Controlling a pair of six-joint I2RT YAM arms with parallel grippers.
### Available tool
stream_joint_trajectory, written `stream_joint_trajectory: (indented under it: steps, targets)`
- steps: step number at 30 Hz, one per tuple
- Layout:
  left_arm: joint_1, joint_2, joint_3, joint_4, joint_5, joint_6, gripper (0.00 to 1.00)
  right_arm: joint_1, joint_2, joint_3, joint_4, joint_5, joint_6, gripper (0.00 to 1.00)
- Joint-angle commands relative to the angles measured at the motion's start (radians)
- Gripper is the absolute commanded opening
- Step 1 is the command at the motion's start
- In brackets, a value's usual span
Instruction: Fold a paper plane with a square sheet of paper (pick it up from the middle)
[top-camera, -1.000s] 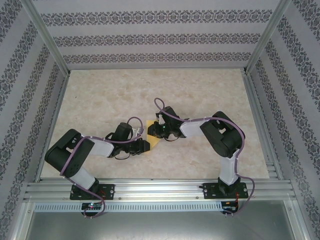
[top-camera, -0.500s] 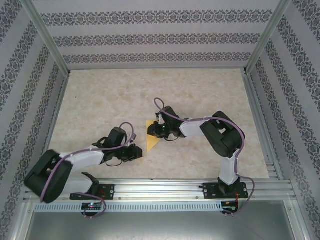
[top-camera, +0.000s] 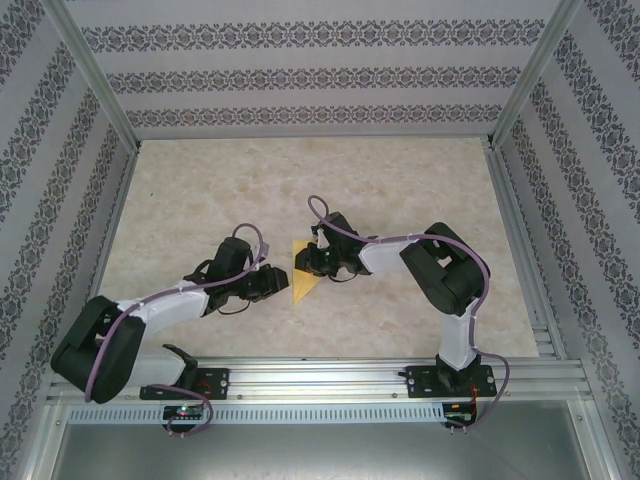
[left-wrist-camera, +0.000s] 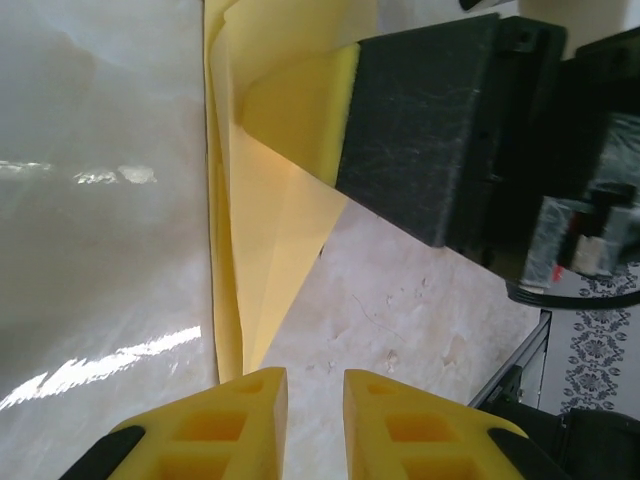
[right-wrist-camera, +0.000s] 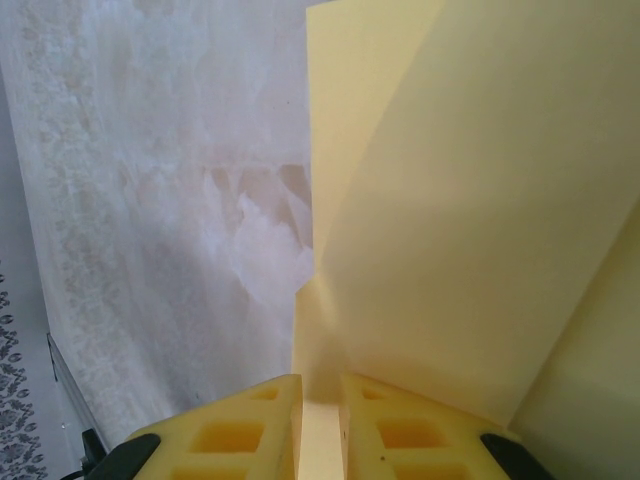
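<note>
1. The yellow paper (top-camera: 303, 284) lies flat on the table (top-camera: 200, 190) between the 2 arms. It is folded into a narrow pointed shape whose tip aims at the near edge.
2. The right tool (top-camera: 312, 262) sits on the paper's wider far part, its fingers clenched to a slim gap. Its pad bears on the sheet, but I cannot tell whether a layer is pinched between the fingers.
3. The left tool (left-wrist-camera: 315, 378) is raised, just beside the pointed tip. Its fingers are nearly together with nothing between them.
4. By my judgement the paper is very light, thin and limp, and stiffer only along its creases. It would likely slide on the smooth marbled table under any sideways push, so 1 tool should pin it while the other works.
5. The left wrist view shows layered edges along 1 long side. That edge looks like the easiest place to slip a finger under.
6. Take hold near a crease or the middle, not at the tip, which would curl or crumple. A gentle close is enough, since hard squeezing risks stray creases.
</note>
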Motion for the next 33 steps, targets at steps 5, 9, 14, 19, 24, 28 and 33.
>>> stream_joint_trajectory:
  steps: [5,9,14,19,24,28,33]
  targets:
    - [-0.023,0.152,0.093,0.147,0.032,-0.018,0.19,0.004,0.040,-0.018,-0.112,0.077,-0.013,0.18]
    - [-0.038,0.238,0.129,0.173,0.046,-0.016,0.14,0.003,0.040,-0.018,-0.110,0.076,-0.011,0.18]
    - [-0.057,0.311,0.157,0.173,0.036,-0.016,0.09,0.002,0.040,-0.016,-0.112,0.072,-0.011,0.18]
    - [-0.059,0.344,0.147,0.153,0.012,-0.010,0.05,0.003,0.040,-0.011,-0.113,0.072,-0.011,0.18]
    - [-0.060,0.331,0.117,0.171,0.014,-0.012,0.05,0.001,0.040,-0.012,-0.110,0.075,-0.007,0.18]
    - [-0.062,0.326,0.132,0.086,-0.020,0.017,0.04,0.001,0.039,-0.010,-0.113,0.077,-0.009,0.18]
    - [-0.062,0.360,0.145,-0.011,-0.072,0.028,0.01,0.001,0.038,-0.013,-0.111,0.074,-0.007,0.18]
